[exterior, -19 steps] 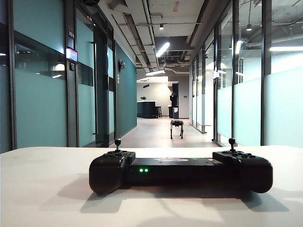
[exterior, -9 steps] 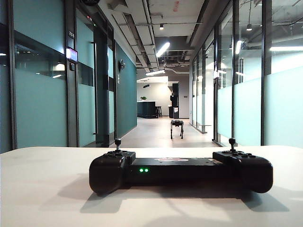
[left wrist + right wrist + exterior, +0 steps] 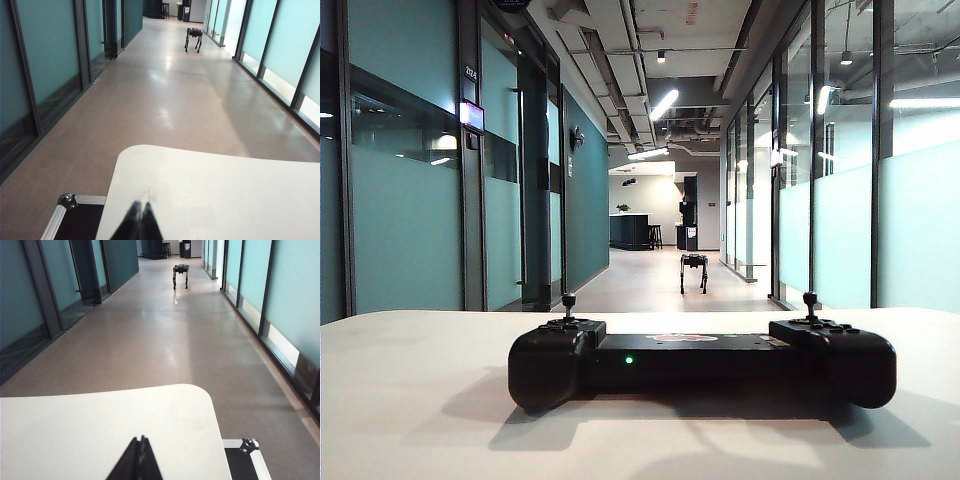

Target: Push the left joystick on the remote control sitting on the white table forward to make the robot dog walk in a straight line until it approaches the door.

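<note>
A long corridor floor [image 3: 165,100] runs away from the camera between teal glass walls [image 3: 405,200] on one side and frosted glass panels [image 3: 920,220] on the other, with ceiling strip lights [image 3: 664,103] overhead. In the foreground the white table [image 3: 410,400] spreads across the whole width of the exterior view. At each far corner of the table, down on the floor, the wrist views show a black case with metal edging [image 3: 75,215] [image 3: 247,455].

The remote control [image 3: 702,362] lies flat on the table, near its middle, its long side facing the camera and one small green light lit on its front bar. The left joystick [image 3: 568,303] stands upright on the controller's left bulge; the matching right joystick [image 3: 810,303] stands upright on the other end. Nothing touches either stick.

The left end effector [image 3: 138,222] hangs above the table's left part with its fingers pressed together, holding nothing. The right end effector [image 3: 139,459] hangs above the right part, likewise closed and empty.

Far down the corridor the robot dog [image 3: 694,270] stands on all four legs on the floor, small in the distance, well apart from the table.
</note>
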